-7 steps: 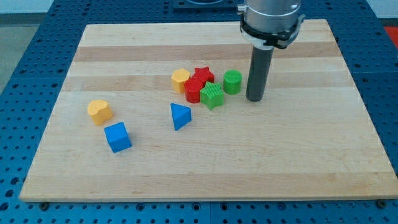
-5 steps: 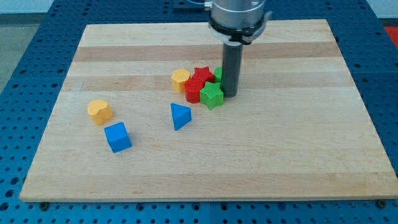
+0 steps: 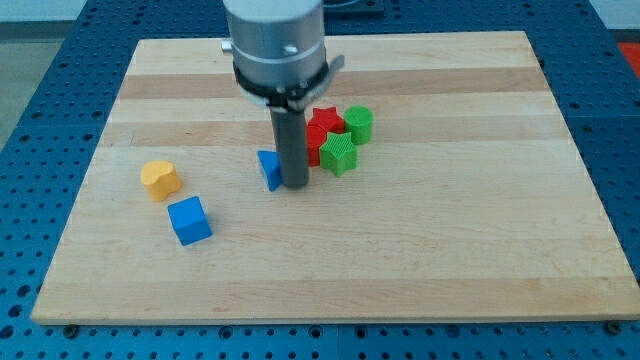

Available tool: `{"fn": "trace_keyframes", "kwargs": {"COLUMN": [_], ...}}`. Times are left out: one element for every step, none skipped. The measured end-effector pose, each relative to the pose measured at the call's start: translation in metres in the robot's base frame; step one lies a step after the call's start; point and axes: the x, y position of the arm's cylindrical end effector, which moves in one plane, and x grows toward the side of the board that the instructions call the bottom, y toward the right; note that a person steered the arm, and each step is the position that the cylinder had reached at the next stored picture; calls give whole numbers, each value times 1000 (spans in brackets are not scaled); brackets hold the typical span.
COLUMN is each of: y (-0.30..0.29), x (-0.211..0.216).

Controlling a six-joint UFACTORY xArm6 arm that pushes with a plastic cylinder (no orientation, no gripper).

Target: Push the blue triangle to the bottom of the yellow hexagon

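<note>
My tip point(image 3: 293, 185) rests on the board just right of the blue triangle point(image 3: 267, 169), touching or nearly touching it; the rod covers the triangle's right part. The yellow hexagon does not show; the rod stands in front of the place where it lay, at the left of the cluster. A red block point(image 3: 315, 142), a red star point(image 3: 325, 119), a green star point(image 3: 340, 155) and a green cylinder point(image 3: 359, 123) sit bunched just right of the rod.
A yellow block point(image 3: 160, 179) and a blue cube point(image 3: 189, 220) lie at the view's left. The wooden board point(image 3: 450, 250) sits on a blue perforated table.
The rod swept from right of the cluster to its left. The blue triangle shifted a little left and up. The green cylinder moved slightly left and up. The yellow hexagon became hidden.
</note>
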Motion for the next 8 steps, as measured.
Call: {"fn": "trace_keyframes", "kwargs": {"y": [-2, 1, -36, -86, -86, -62, -49, -34], "x": [-7, 26, 51, 52, 29, 14, 13, 13]}}
